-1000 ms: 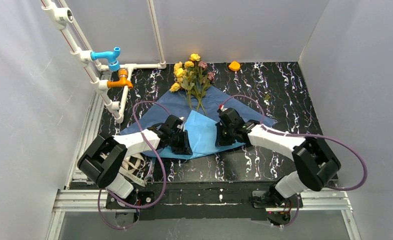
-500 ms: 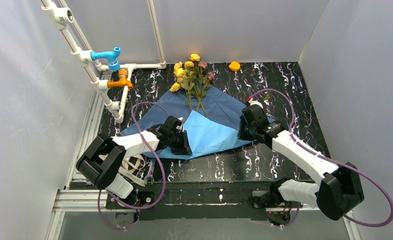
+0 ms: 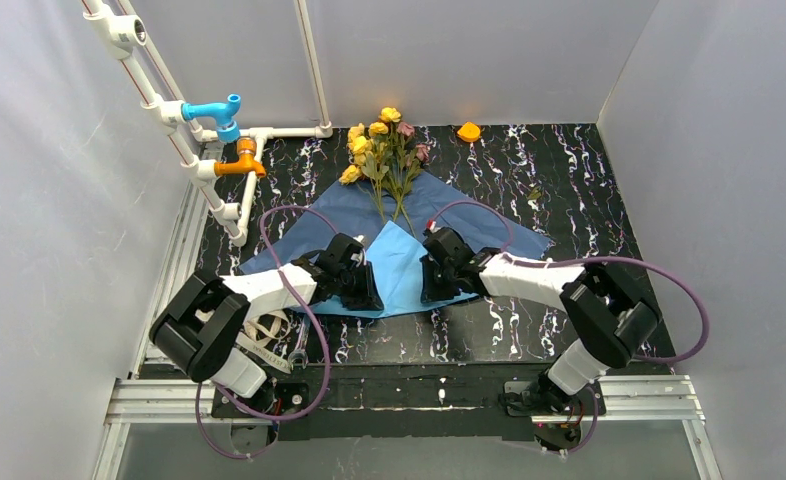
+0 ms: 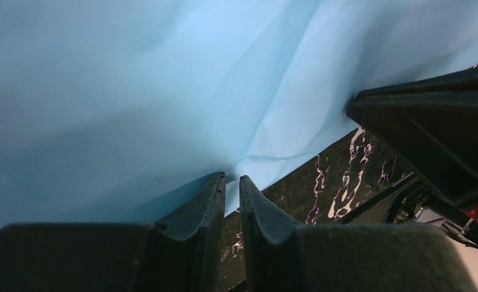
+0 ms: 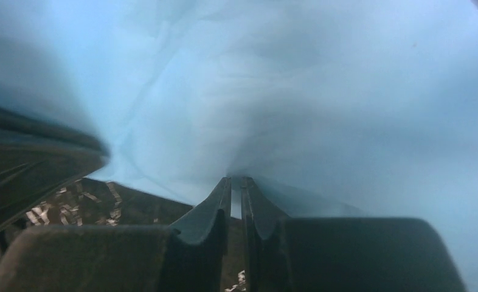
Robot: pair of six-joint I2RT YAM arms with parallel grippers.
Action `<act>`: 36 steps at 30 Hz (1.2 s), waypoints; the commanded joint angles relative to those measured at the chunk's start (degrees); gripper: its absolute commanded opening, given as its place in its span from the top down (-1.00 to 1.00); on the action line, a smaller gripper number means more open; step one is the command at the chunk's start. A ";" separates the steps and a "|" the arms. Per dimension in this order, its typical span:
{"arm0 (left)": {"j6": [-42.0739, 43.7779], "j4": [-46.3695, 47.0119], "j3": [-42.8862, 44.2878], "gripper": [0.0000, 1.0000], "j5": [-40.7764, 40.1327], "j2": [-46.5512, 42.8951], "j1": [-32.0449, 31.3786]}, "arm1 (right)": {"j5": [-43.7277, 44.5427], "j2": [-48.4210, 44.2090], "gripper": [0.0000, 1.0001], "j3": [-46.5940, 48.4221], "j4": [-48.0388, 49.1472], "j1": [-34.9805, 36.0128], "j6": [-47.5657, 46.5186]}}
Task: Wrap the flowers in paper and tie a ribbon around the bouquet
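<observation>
The flowers [image 3: 384, 150] lie at the back of the table, their stems resting on the paper [image 3: 469, 215], which is spread flat beneath them. The paper's near part is folded up as a lighter blue flap [image 3: 399, 265]. My left gripper [image 3: 369, 295] is at the flap's lower left edge, and the left wrist view shows its jaws [image 4: 232, 179] slightly open at the paper [image 4: 133, 91]. My right gripper [image 3: 427, 290] holds the flap's lower right edge. Its jaws [image 5: 236, 179] are shut on the paper [image 5: 285, 91]. The ribbon [image 3: 264, 330] lies coiled by the left arm, partly hidden.
White pipes with a blue valve [image 3: 219, 110] and an orange valve [image 3: 241, 160] run along the back left. A small orange object [image 3: 468, 131] sits at the back wall. A metal wrench [image 3: 297, 352] lies beside the ribbon. White walls close three sides.
My right gripper swung out to the right, stretching the light blue flap wide, then came back left beside the left gripper, and the flap narrowed again. The left arm barely moved.
</observation>
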 commanded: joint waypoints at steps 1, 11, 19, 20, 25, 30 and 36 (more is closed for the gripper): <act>1.26 -12.17 -3.49 0.69 -7.27 -0.93 -0.27 | 4.75 1.88 0.62 -1.50 -0.53 -2.01 -2.17; -6.01 -32.57 -5.32 0.65 -25.11 -12.24 -0.23 | 6.59 -0.57 0.62 -3.62 -2.83 -4.67 -3.75; -4.94 -38.06 -2.97 0.71 -28.93 -17.13 -0.26 | 5.15 -1.20 0.62 -3.08 -3.01 -4.89 -3.82; -4.18 -39.96 -1.19 0.72 -29.66 -17.57 -0.41 | 5.14 -1.27 0.62 -3.02 -3.05 -4.92 -3.73; -2.35 -50.73 9.38 0.74 -35.58 -17.00 -4.88 | 4.61 -1.43 0.62 -2.05 -3.61 -4.82 -3.55; -1.47 -51.16 18.04 0.76 -34.30 -14.60 -11.33 | 4.50 -1.35 0.62 -1.44 -4.11 -4.95 -3.47; 2.84 -33.18 18.04 0.76 -22.07 -6.69 -12.83 | 3.57 -0.90 0.63 -0.96 -4.44 -4.86 -2.95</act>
